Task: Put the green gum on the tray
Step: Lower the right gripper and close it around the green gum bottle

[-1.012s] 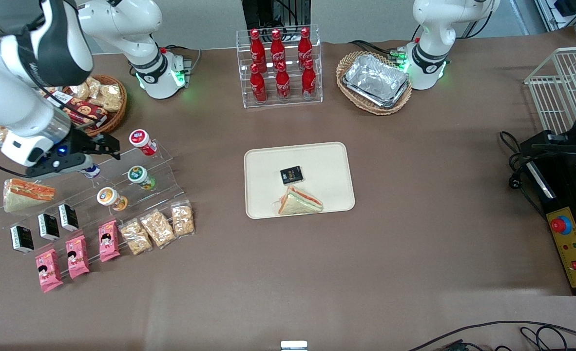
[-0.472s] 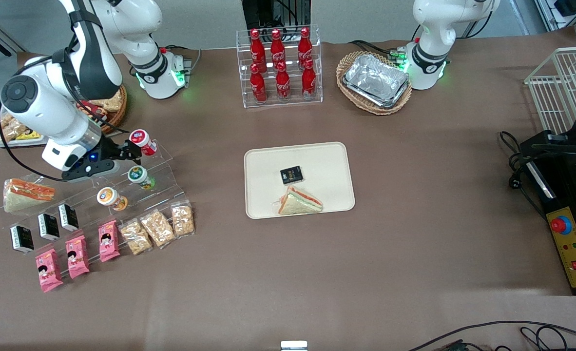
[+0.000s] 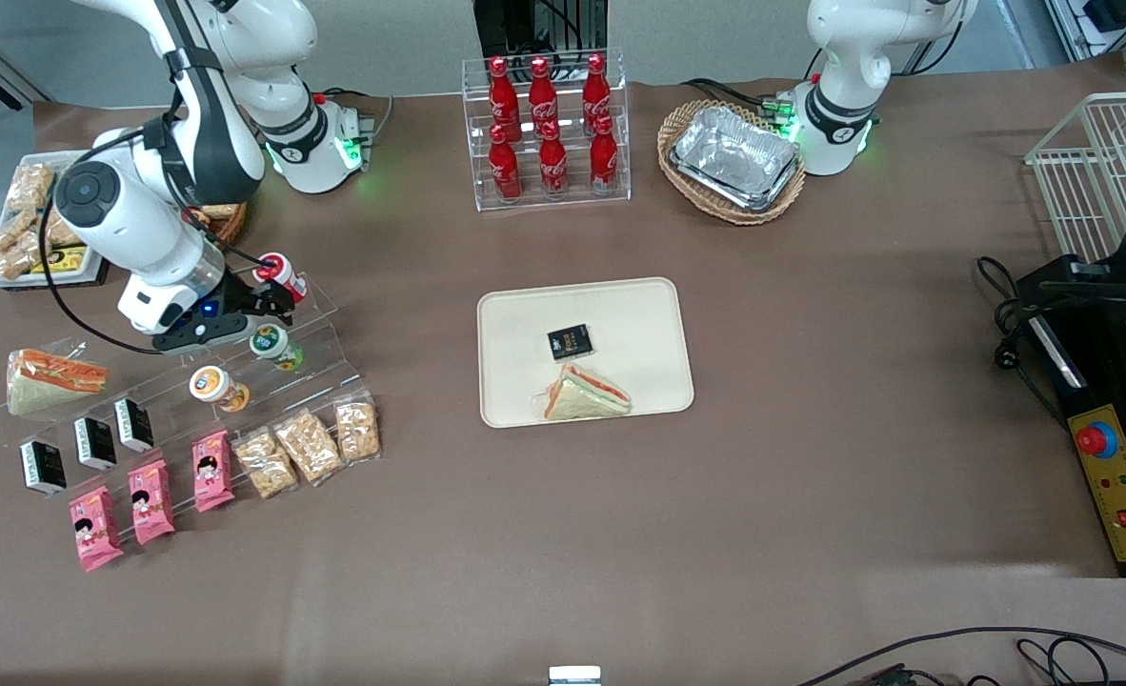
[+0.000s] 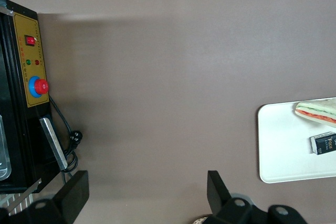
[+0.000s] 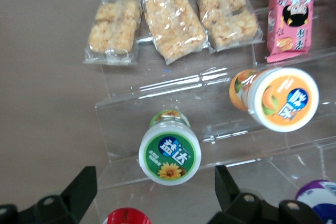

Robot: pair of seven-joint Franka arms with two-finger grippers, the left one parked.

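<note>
Gripper (image 5: 152, 195) hovers open and empty above green gum (image 5: 169, 150) on clear stepped rack (image 5: 210, 103) (tray (image 3: 525, 324) well apart, mid-table), so a skewed descent risks nudging red-capped bottle (image 3: 277, 274) or orange-capped bottle (image 5: 275, 97) beside it.

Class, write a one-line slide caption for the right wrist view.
Open gripper above the green gum on the clear stepped stand.

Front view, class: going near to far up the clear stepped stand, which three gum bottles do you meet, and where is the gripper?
Orange-capped bottle → green gum → red-capped bottle; gripper above the green gum, jaws open.
</note>
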